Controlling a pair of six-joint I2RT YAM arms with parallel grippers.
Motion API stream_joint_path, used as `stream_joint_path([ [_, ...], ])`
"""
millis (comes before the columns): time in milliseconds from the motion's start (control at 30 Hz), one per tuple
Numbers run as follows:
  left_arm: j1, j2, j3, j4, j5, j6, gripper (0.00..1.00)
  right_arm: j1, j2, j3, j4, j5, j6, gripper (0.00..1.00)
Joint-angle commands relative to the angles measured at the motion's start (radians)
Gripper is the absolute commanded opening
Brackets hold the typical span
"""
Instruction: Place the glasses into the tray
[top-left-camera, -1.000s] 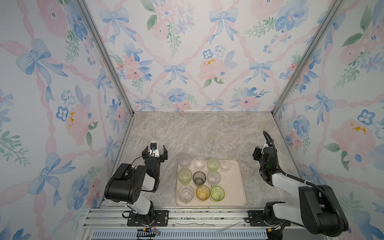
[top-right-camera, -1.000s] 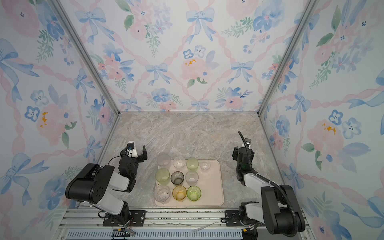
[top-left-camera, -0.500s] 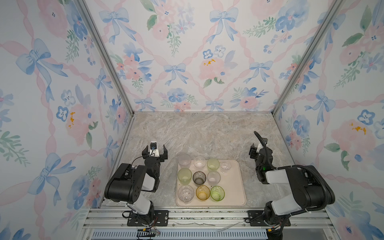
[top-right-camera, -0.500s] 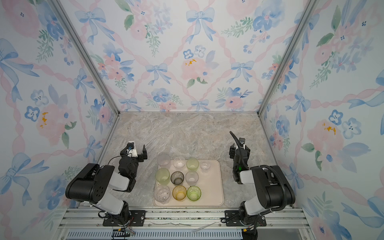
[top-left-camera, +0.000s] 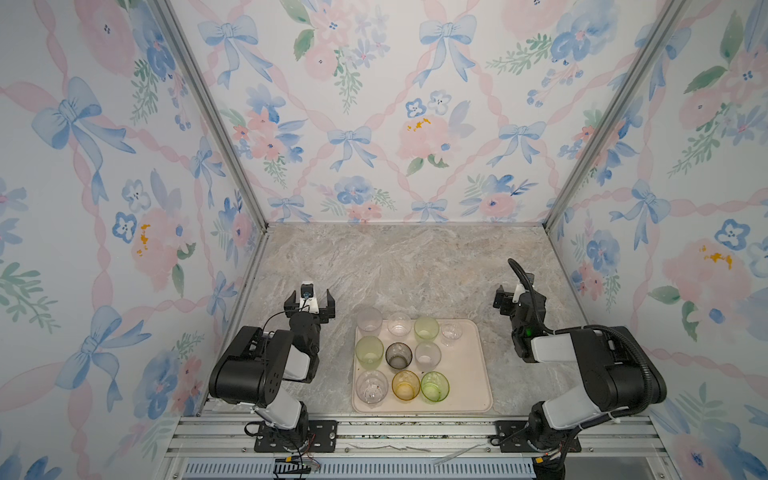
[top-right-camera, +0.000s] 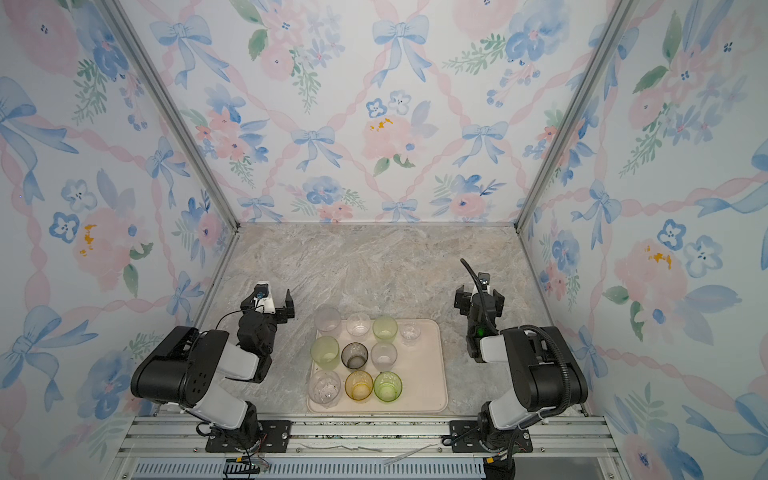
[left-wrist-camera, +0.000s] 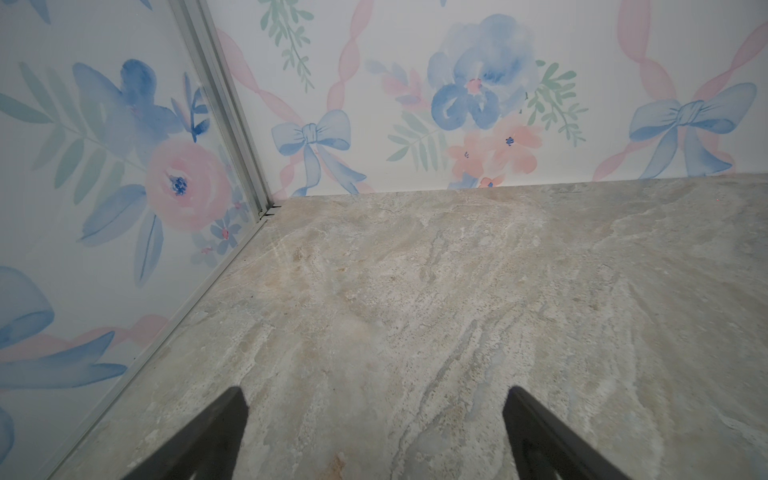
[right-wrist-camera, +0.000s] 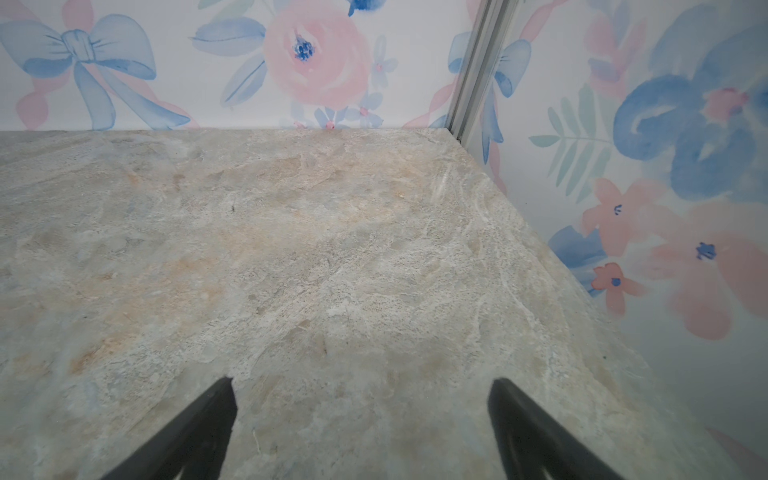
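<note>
Ten glasses (top-left-camera: 399, 355) upright in the tray (top-left-camera: 465, 374); left gripper (top-left-camera: 310, 303) and right gripper (top-left-camera: 519, 301) wide, empty, flanking it over tabletop (top-left-camera: 395, 270); likely done, so verify far-left corner glass (top-left-camera: 369, 321) sits inside rim.

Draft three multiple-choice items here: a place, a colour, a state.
1. The amber glass stands: A) in the tray's near row, between a clear glass and a green glass; B) in the far row; C) in a gripper.
2. The middle row's centre glass is: A) amber; B) smoky grey; C) blue.
3. The left gripper and right gripper are: A) open and empty; B) shut; C) holding glasses.
A: both top views place it there. B: it looks dark grey. A: wrist views show jaws apart, nothing between.
</note>
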Motion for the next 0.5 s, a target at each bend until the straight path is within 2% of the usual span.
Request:
stream_joint_path([
  [0,0.007,0.005,0.015,-0.008,-0.001,0.003,0.98,-0.002,-0.006,0.013,-0.002,-0.01,0.008,0.97],
  [467,0.01,0.005,0.021,-0.021,0.001,0.0,0.98,-0.001,-0.006,0.013,-0.002,-0.01,0.009,0.97],
])
